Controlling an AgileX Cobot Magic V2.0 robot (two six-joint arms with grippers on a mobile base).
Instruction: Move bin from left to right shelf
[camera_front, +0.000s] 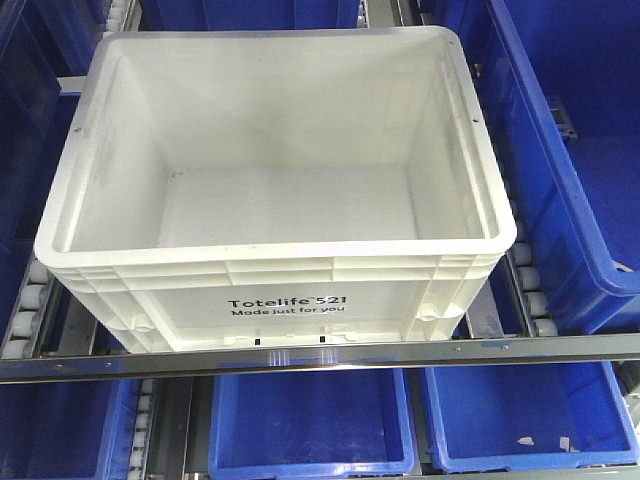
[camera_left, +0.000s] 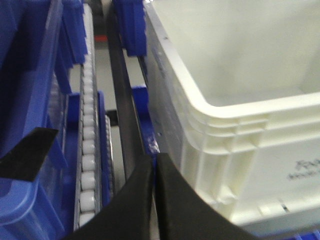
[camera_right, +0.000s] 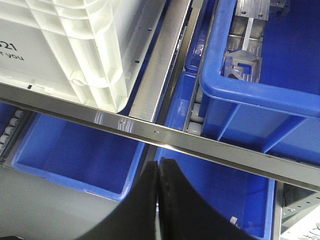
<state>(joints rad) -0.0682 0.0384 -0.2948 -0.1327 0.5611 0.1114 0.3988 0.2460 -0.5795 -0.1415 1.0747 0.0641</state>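
white bin (camera_front: 270, 190) on roller shelf (camera_front: 300, 357); left tool (camera_left: 154, 165), right tool (camera_right: 159, 172) seemingly pressed together, empty.

Bright, even overhead light washes out the white bin (camera_front: 270, 170), its inner walls nearly featureless. The left wrist view is soft and blurred throughout, worst at lower left. A glare streak runs along the metal rail (camera_right: 150, 131) in the sharper right wrist view.

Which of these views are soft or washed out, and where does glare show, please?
Front view: sharp; the white bin is bright, its print readable. Left wrist view: soft throughout, the bin's rim overexposed, the left gripper dark, jaws together. Right wrist view: fairly crisp, glare streaks on the steel rail; the right gripper is a dark silhouette.
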